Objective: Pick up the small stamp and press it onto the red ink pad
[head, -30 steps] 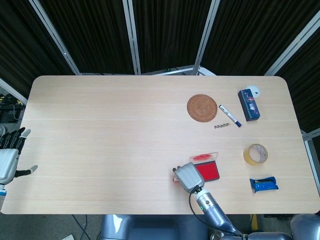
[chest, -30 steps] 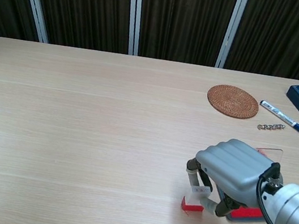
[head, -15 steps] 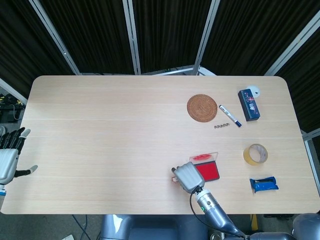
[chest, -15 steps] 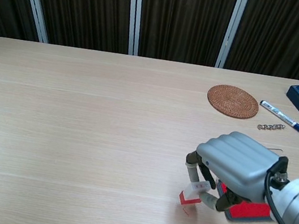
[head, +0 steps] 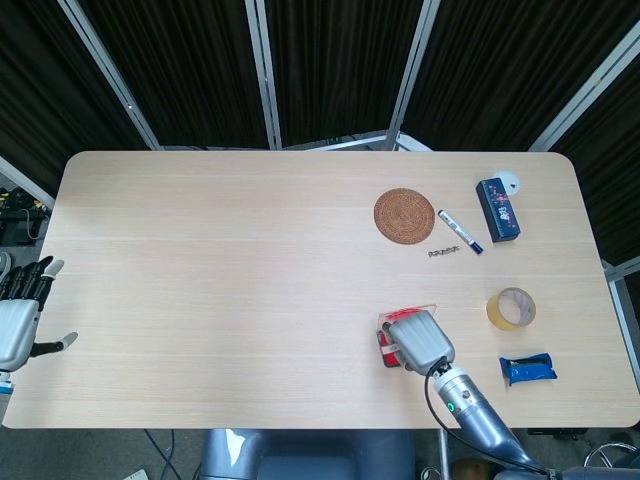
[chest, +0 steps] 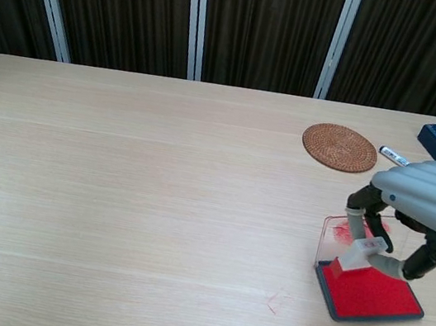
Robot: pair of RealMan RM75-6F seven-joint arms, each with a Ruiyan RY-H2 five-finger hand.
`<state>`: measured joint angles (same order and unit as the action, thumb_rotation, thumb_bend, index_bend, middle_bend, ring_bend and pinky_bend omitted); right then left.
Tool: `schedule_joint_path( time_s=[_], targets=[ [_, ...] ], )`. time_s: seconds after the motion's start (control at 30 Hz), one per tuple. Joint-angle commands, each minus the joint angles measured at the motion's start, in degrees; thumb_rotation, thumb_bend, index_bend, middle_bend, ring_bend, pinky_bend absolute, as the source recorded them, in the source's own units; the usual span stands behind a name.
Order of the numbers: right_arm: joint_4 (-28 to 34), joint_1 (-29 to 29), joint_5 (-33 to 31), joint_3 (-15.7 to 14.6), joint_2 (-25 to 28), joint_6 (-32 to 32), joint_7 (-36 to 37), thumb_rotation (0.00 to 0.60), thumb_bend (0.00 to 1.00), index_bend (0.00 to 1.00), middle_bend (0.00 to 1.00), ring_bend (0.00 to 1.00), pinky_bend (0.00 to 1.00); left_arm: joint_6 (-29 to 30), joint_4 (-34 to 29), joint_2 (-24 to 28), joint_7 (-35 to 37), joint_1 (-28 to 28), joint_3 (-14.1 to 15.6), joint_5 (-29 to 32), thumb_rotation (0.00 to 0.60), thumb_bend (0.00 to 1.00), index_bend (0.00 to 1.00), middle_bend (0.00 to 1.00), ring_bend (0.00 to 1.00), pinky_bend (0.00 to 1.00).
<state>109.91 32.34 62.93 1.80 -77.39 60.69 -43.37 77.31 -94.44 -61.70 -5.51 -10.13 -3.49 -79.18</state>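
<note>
My right hand (chest: 427, 203) pinches the small stamp (chest: 352, 259), a white handle on a red base, between thumb and a finger. The stamp's base hangs at the left back corner of the red ink pad (chest: 370, 295), whose clear lid (chest: 339, 231) stands open behind it; whether stamp and pad touch I cannot tell. In the head view the right hand (head: 419, 339) covers most of the ink pad (head: 384, 352), and the stamp is hidden. My left hand (head: 20, 315) hangs off the table's left edge, fingers spread, holding nothing.
A round woven coaster (chest: 339, 147), a marker (head: 460, 231), a small chain (head: 443, 253) and a blue box (head: 499, 210) lie at the back right. A tape roll (head: 511, 308) and a blue packet (head: 527, 369) sit right of the pad. A faint red mark (chest: 272, 308) shows on the wood.
My right hand lifted the stamp off the table left of the pad and carried it right, over the pad's left corner. The left hand stayed put.
</note>
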Motion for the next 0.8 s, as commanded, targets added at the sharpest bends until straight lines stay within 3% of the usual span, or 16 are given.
schedule_joint_path(
  time_s=[0.03, 0.4, 0.8],
  targets=[
    [-0.95, 0.22, -2.04, -0.2, 2.31, -2.6, 3.66, 0.6, 0.53, 0.56, 0.61, 0.94, 1.0, 0.09, -0.21, -0.05, -0.21, 0.04, 0.16, -0.27, 0.6, 0.0, 0.0, 0.0, 0.0, 0.0],
    [-7.51, 0.19, -1.08, -0.48, 2.05, -5.6, 12.61, 0.6, 0.56, 0.57, 0.62, 0.94, 1.0, -0.04, -0.21, -0.51, -1.2, -0.07, 0.21, -0.08, 0.6, 0.0, 0.0, 0.0, 0.0, 0.0],
    [-12.38, 0.66, -1.59, -1.19, -1.47, -5.93, 13.19, 0.6, 0.57, 0.58, 0.63, 0.94, 1.0, -0.29, 0.23, -0.62, -1.05, -0.09, 0.13, 0.4, 0.6, 0.0, 0.0, 0.0, 0.0, 0.0]
  ],
)
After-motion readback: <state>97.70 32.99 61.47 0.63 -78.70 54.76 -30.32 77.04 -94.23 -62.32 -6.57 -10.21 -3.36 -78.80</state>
